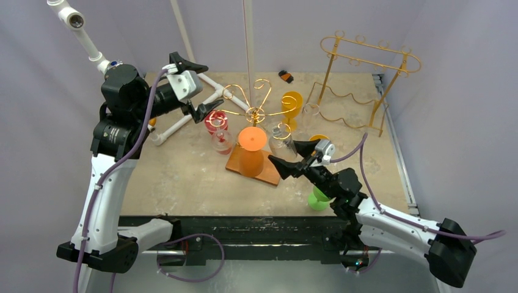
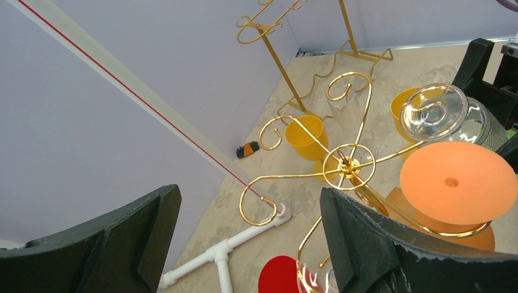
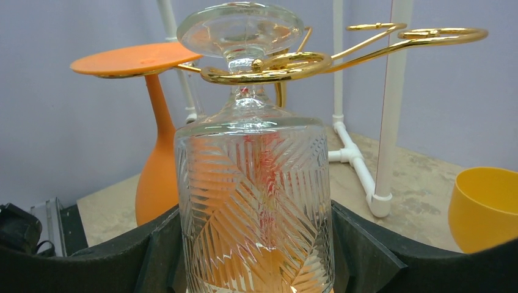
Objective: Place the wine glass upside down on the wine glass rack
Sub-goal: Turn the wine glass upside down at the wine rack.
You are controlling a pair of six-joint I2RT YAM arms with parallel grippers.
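The right end effector fills the bottom of the right wrist view, its two dark fingers pressed against either side of the wine glass and clamped on its bowl. The rim of the bowl is cut off by the lower edge of that view, so how far down the fingers reach cannot be told. The glass is clear, cut with slanted leaf-like ribs, and stands upside down: its stem sits in a curled gold arm of the wine glass rack, on the near right side of the rack, with its round foot just above the curl. From above, its bowl is only partly hidden by the fingers and can be made out below that foot. An orange glass hangs upside down just left of it. A green cup on the tabletop is half hidden behind the right arm. The left end effector hovers at the far left with fingers wide apart, holding nothing.
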